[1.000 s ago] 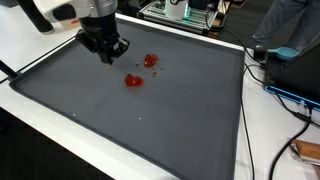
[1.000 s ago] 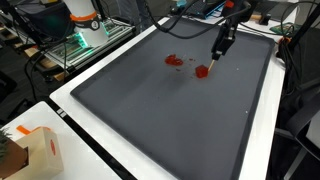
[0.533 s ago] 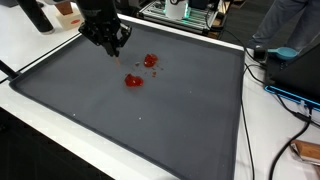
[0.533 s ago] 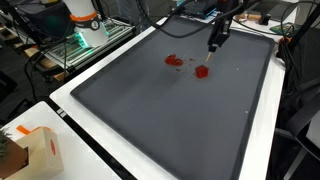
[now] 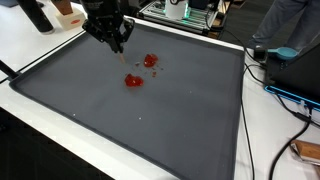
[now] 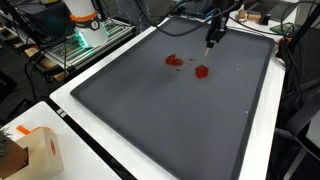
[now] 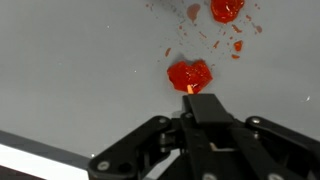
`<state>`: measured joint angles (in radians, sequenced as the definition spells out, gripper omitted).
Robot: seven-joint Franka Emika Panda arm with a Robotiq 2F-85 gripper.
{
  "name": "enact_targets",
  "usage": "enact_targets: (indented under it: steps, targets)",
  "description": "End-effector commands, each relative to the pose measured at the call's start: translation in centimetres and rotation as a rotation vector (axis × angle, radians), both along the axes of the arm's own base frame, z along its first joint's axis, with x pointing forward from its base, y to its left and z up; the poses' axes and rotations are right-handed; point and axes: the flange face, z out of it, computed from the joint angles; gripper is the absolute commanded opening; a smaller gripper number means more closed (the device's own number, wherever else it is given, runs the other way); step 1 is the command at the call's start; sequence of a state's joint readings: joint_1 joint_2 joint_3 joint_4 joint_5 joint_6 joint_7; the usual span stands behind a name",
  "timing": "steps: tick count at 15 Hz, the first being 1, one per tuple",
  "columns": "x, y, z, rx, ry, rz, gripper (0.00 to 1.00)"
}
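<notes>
Two red blobs lie on the dark grey mat (image 5: 170,120): the nearer blob (image 5: 133,81) (image 6: 201,71) (image 7: 189,75) and a second blob (image 5: 150,61) (image 6: 174,60) (image 7: 227,9) with small red specks around it. My gripper (image 5: 117,44) (image 6: 212,38) (image 7: 190,97) hangs above the mat, behind the nearer blob, not touching it. Its fingers are shut on a thin stick (image 5: 123,57) whose orange tip (image 7: 188,90) points down at that blob.
The mat has a raised rim and lies on a white table (image 5: 40,50). A cardboard box (image 6: 35,150) sits at one corner. Cables (image 5: 285,95) and a seated person (image 5: 290,25) are beside the table. An equipment rack (image 6: 85,30) stands behind.
The gripper has risen and moved across toward the nearer red blob, still shut on the stick. The blobs have not moved.
</notes>
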<state>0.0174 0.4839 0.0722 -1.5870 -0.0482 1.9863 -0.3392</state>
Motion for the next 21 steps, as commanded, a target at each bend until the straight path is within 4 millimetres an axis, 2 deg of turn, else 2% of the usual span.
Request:
enact_targets:
  steps: [1, 2, 5, 10, 17, 21]
  targets:
    - [0.0, 0.0, 0.1, 0.0, 0.0, 0.0, 0.12]
    - [-0.1, 0.0, 0.0, 0.0, 0.0, 0.0, 0.03]
    - [-2.0, 0.2, -1.2, 0.094, 0.104, 0.076, 0.03]
    - [-4.8, 0.4, -3.5, 0.115, 0.199, 0.146, 0.03]
    - [-8.1, 0.8, -6.7, 0.157, 0.228, 0.157, 0.03]
    - [-9.3, 0.8, -7.8, 0.159, 0.169, 0.132, 0.03]
